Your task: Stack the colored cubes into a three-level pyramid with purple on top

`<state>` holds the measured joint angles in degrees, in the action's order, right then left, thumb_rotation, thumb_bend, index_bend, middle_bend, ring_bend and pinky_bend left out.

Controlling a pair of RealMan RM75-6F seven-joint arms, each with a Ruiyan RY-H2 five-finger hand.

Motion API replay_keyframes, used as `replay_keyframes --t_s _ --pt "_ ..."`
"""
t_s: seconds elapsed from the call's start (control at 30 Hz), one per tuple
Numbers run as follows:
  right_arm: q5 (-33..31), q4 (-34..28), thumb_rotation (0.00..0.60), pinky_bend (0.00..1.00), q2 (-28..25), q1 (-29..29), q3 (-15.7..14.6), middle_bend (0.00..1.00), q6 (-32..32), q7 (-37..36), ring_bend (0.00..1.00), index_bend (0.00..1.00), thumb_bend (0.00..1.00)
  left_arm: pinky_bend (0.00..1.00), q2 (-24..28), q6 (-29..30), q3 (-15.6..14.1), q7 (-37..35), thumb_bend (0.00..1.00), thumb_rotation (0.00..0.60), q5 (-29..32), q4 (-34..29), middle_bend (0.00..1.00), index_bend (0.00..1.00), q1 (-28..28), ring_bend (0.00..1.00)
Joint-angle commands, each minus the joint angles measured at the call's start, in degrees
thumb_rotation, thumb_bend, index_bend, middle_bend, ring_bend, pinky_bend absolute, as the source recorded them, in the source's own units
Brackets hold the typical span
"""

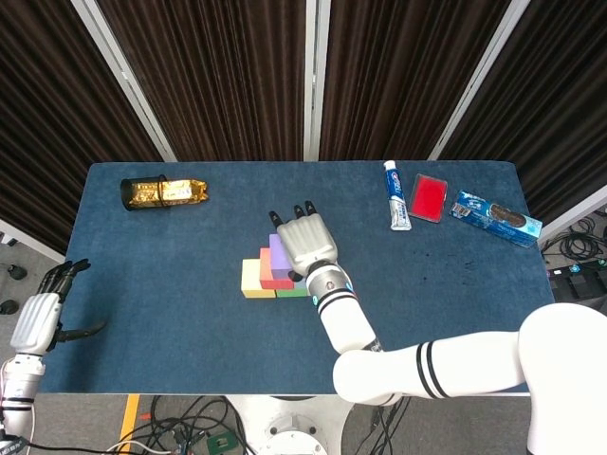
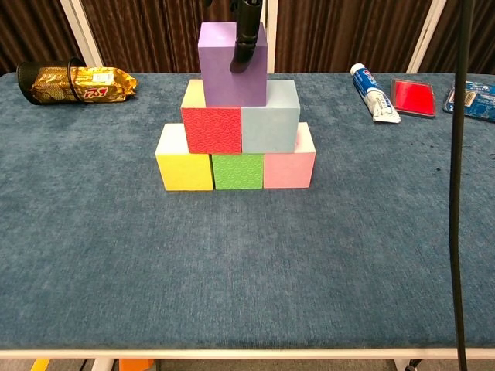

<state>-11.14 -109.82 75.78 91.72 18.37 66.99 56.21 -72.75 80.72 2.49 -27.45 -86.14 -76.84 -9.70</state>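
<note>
The right hand (image 1: 305, 244) held the purple cube (image 2: 232, 63) atop the pyramid, hiding its far side; left hand (image 1: 40, 318) hung off the counter (image 1: 142, 303) edge, fingers loosely spread, empty.

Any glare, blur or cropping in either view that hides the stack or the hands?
Head view: even light, sharp, but the right hand covers much of the pyramid. Chest view: the purple cube and lower blocks are crisp, no glare; the frame crops the hand, so only a dark finger shows.
</note>
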Motion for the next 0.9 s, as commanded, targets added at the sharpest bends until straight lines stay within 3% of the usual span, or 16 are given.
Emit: replay_keyframes --t_s 0.03,0.27,0.63,0.9 --pt "-0.1 0.2 0.600 0.00 0.2 -0.1 0.2 0.59 0.0 0.2 0.08 0.00 0.15 0.04 0.0 0.0 0.0 0.0 0.13 0.600 0.0 0.0 0.13 0.08 0.0 0.00" --pt "-0.4 0.3 0.600 0.00 0.4 -0.6 0.7 0.56 0.0 1.1 0.08 0.00 0.14 0.04 0.0 -0.2 0.0 -0.3 0.13 0.600 0.0 0.0 0.13 0.08 -0.1 0.00" --pt "-1.5 -0.3 0.600 0.00 -0.7 -1.8 1.9 0.19 -2.0 1.0 0.00 0.00 0.02 0.04 0.0 -0.3 0.1 -0.4 0.13 0.600 0.3 -0.2 0.13 0.08 0.0 0.00" --pt "-0.6 -1.1 0.600 0.00 -1.5 -2.6 2.5 0.13 -2.0 0.2 0.00 0.00 0.01 0.04 0.0 -0.7 0.2 -0.5 0.13 0.600 0.5 -0.3 0.13 0.08 -0.1 0.00"
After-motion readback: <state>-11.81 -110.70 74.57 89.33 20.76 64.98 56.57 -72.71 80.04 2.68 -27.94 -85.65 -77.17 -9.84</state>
